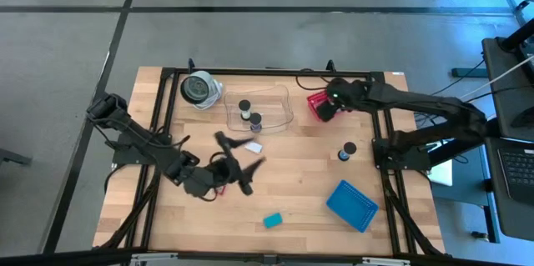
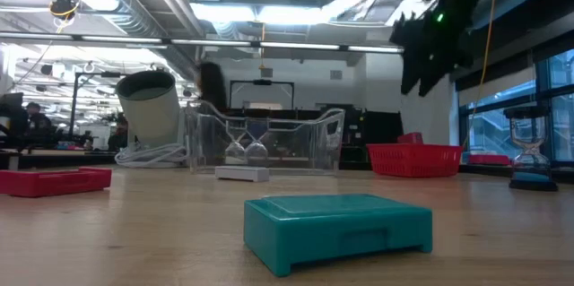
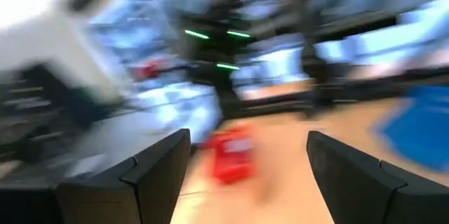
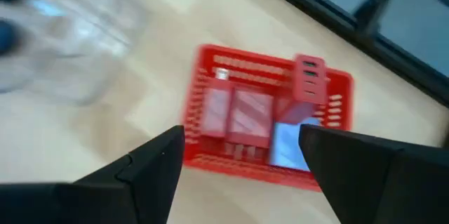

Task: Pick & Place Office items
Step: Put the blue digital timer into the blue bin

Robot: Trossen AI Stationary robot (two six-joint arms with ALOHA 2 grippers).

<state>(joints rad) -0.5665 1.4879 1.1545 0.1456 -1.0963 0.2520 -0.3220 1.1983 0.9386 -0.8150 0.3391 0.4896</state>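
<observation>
— What am I looking at in the red basket [image 4: 266, 115]?
— Small red and pale-blue blocks [image 4: 245, 122], lying inside; my right wrist view shows them. The right gripper [image 4: 242, 175] hangs above, fingers apart, empty.
— And the left?
— The left gripper [image 1: 242, 164] sits mid-table, jaws wide, holding nothing. A teal box [image 2: 339, 225] fills the low view's foreground, before the clear tray [image 2: 265, 141].

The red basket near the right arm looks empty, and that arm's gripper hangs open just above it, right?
Not quite: the red basket is not empty. The right wrist view shows several small pieces lying inside it, red and pale-blue among them. The rest holds: the right gripper hangs open just above it, as the high view also shows.
</observation>
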